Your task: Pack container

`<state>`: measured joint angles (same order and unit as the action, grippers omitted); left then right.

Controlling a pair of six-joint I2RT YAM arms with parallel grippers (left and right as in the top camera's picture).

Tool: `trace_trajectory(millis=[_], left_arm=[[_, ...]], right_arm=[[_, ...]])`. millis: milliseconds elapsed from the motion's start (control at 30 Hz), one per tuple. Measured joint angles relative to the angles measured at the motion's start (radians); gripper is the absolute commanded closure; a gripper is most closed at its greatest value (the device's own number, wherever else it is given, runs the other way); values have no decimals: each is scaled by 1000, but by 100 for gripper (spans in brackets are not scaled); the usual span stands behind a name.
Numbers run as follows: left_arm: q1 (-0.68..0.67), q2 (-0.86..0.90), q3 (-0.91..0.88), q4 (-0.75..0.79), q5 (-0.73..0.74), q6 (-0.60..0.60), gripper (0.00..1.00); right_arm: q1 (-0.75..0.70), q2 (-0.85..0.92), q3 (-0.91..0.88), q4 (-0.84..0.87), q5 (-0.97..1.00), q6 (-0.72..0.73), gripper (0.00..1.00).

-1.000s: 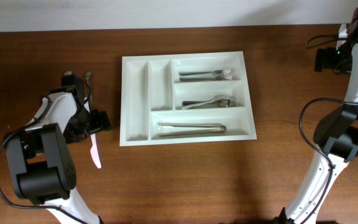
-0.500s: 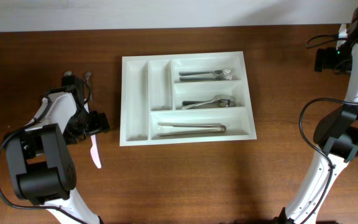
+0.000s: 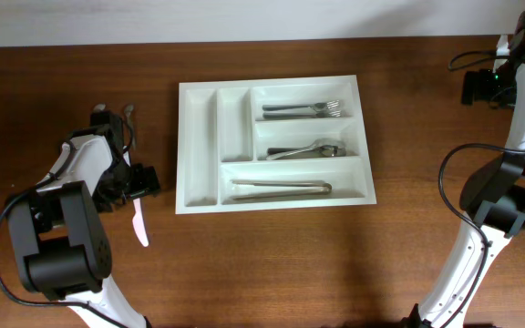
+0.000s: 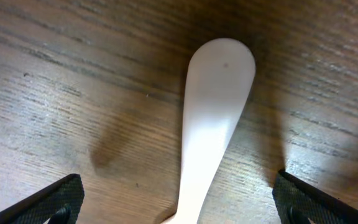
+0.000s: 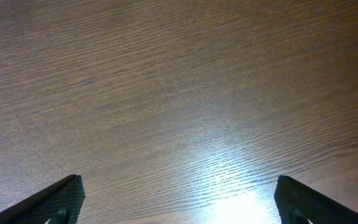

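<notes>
The wooden bench (image 3: 272, 255) fills the overhead view, with the white tray (image 3: 199, 137) at its centre. At middle left my left end effector (image 3: 139, 180) is released, straddling a white plastic utensil (image 4: 213, 124). At upper right my right end effector (image 5: 179, 199) is released over wood. The tray's long compartments hold tongs (image 3: 281, 189), spoons (image 3: 306, 150) and forks (image 3: 303, 109).

A: What is seen of the table (image 5: 166, 93)?
B: Dark wood with a fine, streaked grain is shown, and a soft sheen is caught on it.
A: And the cutlery tray (image 3: 199, 146)?
B: Smooth white plastic. The forks (image 3: 303, 109) and tongs (image 3: 281, 189) are rendered as bright metal; the white utensil (image 4: 213, 118) is seen as smooth, matt plastic.
</notes>
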<state>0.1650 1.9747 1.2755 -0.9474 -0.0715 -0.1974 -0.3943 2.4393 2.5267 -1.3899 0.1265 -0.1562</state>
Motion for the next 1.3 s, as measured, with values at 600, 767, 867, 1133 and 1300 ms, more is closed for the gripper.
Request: trace_trajectory(millis=[600,767,867,1133,1300], left_arm=[[-1,0,-2,-14,-24,16,46],[-1,0,-3,-18,-39,19,59],[-1,0,-6,-26,-42,21,66],[-1,0,-10,-33,-45,19,82],[-1,0,-11,-34,-45,19,90]], right_arm=[[0,0,0,0,0,-1,1],[0,0,0,0,0,-1,1],[0,0,0,0,0,0,1],[0,0,0,0,0,0,1],[0,0,0,0,0,-1,1]])
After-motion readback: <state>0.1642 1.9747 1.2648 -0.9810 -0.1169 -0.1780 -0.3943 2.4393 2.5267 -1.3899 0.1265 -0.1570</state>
